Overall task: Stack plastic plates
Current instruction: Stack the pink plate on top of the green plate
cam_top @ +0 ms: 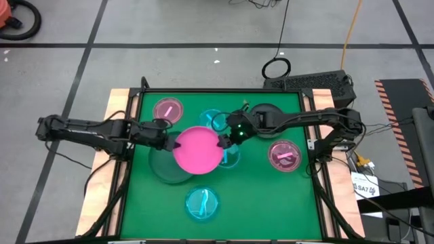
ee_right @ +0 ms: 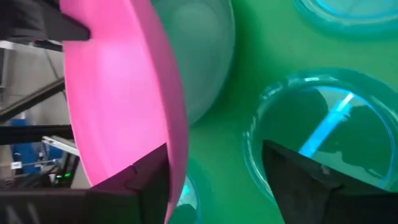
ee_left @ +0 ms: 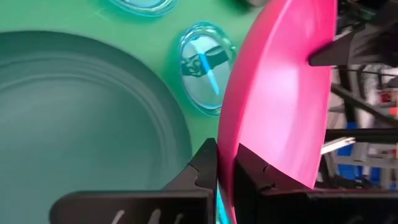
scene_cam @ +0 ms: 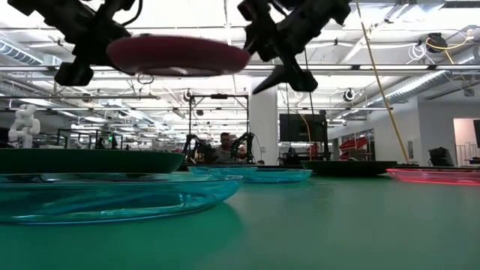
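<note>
The bright pink plate [cam_top: 197, 150] hangs in the air above the green tabletop [cam_top: 271, 196], held level between both arms. The left pincer [cam_top: 172, 144] is clamped on its rim from the left side; the left wrist view shows the two dark fingers [ee_left: 205, 168] pinched on either side of the plate's edge. The right pincer [cam_top: 224, 140] sits at the opposite rim with its fingers spread: in the right wrist view one finger [ee_right: 146, 177] lies against the plate's edge while the other stands well apart, so it is not gripping.

A dark green plate [cam_top: 166, 167] lies on the tabletop partly beneath the pink one. A dark grey plate [cam_top: 266, 112] is near the far edge under the right arm. Small cyan plates lie just beside the right pincer [cam_top: 215, 120] and near the front edge [cam_top: 202, 203]; small translucent pink plates lie at the far left [cam_top: 168, 109] and the right [cam_top: 284, 155].

This looks like the placing step: the pink plate is being carried over to the dark green one. Next, the left arm needs to centre it over the dark green plate, lower it flat and release.
</note>
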Robot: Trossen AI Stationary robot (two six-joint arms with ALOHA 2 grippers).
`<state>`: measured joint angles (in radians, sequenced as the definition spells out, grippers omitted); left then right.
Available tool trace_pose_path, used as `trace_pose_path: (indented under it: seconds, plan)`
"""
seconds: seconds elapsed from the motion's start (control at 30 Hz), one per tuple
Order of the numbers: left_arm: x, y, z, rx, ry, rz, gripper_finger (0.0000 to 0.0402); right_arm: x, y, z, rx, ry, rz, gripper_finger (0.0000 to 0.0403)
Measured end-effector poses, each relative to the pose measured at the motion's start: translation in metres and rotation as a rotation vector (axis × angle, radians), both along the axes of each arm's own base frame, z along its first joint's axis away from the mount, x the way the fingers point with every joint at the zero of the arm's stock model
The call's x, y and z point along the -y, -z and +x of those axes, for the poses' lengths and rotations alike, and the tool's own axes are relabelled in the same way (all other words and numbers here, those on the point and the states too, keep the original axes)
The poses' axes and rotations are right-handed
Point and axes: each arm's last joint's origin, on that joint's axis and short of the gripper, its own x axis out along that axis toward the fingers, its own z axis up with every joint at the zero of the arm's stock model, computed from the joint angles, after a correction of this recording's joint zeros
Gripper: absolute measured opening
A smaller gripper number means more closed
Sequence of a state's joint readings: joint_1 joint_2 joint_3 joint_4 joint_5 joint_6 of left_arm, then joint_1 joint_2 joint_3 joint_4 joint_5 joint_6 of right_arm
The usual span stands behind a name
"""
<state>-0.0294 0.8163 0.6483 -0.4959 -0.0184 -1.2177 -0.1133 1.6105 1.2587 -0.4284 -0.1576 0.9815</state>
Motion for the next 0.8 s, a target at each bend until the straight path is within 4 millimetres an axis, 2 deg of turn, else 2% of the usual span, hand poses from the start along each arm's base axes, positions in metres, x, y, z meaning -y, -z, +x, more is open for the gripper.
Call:
trace_pose_path:
  seconds: [0.23,0.33,0.6,0.8]
  plan:
    - [-0.001,-0.003,-0.016,-0.019,0.018,-0.014,0.0019,0.008,-0.012,-0.010,0.023,-0.064,-0.060,0.0244]
    - [0.001,-0.004,-0.026,-0.039,0.088,-0.047,0.0013,0.010,-0.003,-0.020,-0.076,-0.088,-0.072,0.0243]
    - [-0.003,0.003,-0.053,-0.182,0.044,-0.014,0.0013,0.007,0.006,-0.038,-0.276,-0.211,-0.063,0.0243]
    - [-0.007,0.011,-0.065,-0.318,0.025,0.070,0.0013,0.007,0.004,-0.039,-0.276,-0.217,-0.062,0.0242]
